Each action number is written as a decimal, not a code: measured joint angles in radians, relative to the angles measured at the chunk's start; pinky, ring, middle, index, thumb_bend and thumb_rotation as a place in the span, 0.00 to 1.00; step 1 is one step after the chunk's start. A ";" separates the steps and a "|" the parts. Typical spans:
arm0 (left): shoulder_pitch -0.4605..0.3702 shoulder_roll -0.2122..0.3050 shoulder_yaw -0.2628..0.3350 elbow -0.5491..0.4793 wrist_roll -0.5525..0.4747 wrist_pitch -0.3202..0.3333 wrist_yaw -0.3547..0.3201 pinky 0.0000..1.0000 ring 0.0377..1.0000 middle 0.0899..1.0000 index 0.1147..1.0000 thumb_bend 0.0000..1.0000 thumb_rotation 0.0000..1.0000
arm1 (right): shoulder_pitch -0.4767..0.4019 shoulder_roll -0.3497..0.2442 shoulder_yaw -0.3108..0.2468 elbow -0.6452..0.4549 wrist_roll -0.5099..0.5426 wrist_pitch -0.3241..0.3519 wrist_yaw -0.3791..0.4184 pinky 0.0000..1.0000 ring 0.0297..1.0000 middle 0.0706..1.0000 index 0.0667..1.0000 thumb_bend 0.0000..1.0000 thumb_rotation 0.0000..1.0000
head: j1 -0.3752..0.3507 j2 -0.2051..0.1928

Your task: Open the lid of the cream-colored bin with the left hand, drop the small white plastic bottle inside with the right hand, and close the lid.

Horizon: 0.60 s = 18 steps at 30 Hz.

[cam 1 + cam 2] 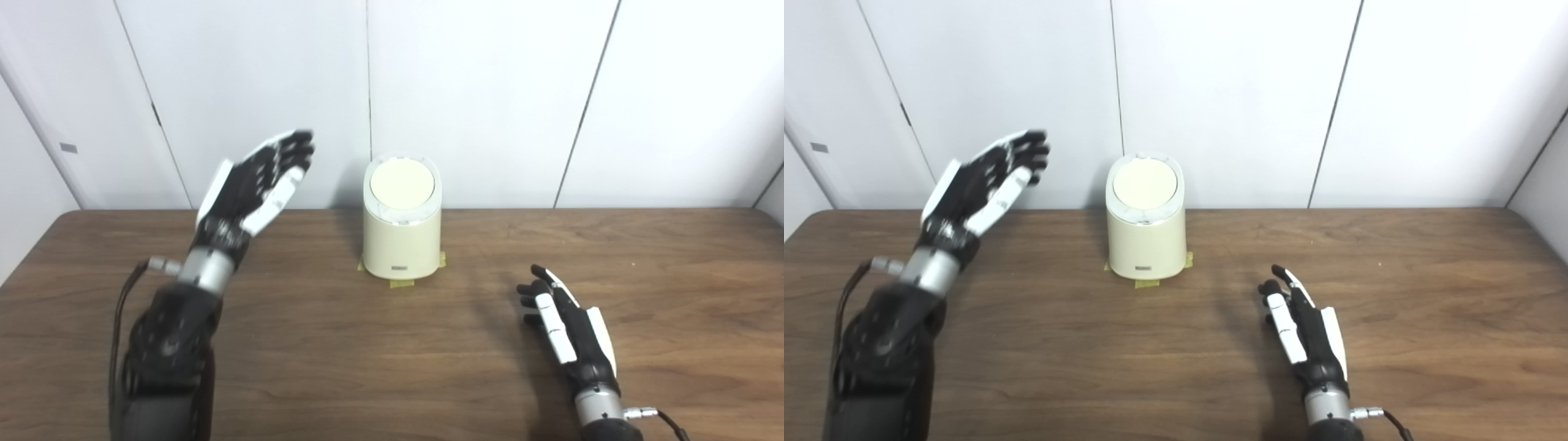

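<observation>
The cream-colored bin (402, 236) stands at the back middle of the table, its round lid (402, 184) down flat. My left hand (260, 184) is raised in the air to the left of the bin, open, fingers stretched out and apart from the lid. Low over the table, front right of the bin, my right hand (563, 321) is open and holds nothing. No small white bottle shows in either view.
Yellow tape (401, 282) marks the bin's foot on the brown wooden table (367, 355). White wall panels (490, 92) rise just behind the table's back edge. A cable (122, 306) hangs from my left wrist.
</observation>
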<state>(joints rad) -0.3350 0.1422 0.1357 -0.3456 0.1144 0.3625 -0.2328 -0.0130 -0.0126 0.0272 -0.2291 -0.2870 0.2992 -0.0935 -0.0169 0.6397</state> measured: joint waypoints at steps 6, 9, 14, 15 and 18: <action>0.163 -0.023 0.009 -0.036 -0.071 0.022 0.035 0.87 0.87 0.89 0.90 0.41 0.80 | 0.010 -0.005 -0.012 -0.016 0.034 0.000 0.009 0.67 0.79 0.78 0.86 0.49 1.00 | 0.002 0.003; 0.229 -0.030 0.013 -0.036 -0.086 0.027 0.051 0.91 0.90 0.92 0.94 0.39 0.86 | 0.017 -0.005 -0.015 -0.038 0.045 0.001 0.016 0.68 0.81 0.81 0.88 0.51 1.00 | 0.000 0.008; 0.299 -0.062 0.029 -0.036 -0.129 0.010 0.103 0.94 0.92 0.94 0.95 0.39 0.90 | 0.026 -0.007 -0.015 -0.069 0.066 0.001 0.030 0.69 0.84 0.87 0.91 0.47 1.00 | 0.002 0.017; 0.311 -0.069 0.030 -0.036 -0.139 0.005 0.110 0.95 0.92 0.94 0.95 0.38 0.92 | 0.027 -0.009 -0.015 -0.075 0.071 0.001 0.033 0.69 0.85 0.89 0.92 0.47 1.00 | 0.002 0.017; 0.358 -0.088 0.022 -0.038 -0.154 -0.011 0.118 0.96 0.94 0.95 0.95 0.36 0.93 | 0.028 -0.018 -0.022 -0.076 0.101 0.000 0.051 0.70 0.87 0.91 0.93 0.46 1.00 | 0.002 0.018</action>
<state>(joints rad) 0.0233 0.0542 0.1581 -0.3834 -0.0392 0.3512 -0.1148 0.0151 -0.0310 0.0055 -0.3056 -0.1858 0.2997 -0.0420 -0.0153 0.6581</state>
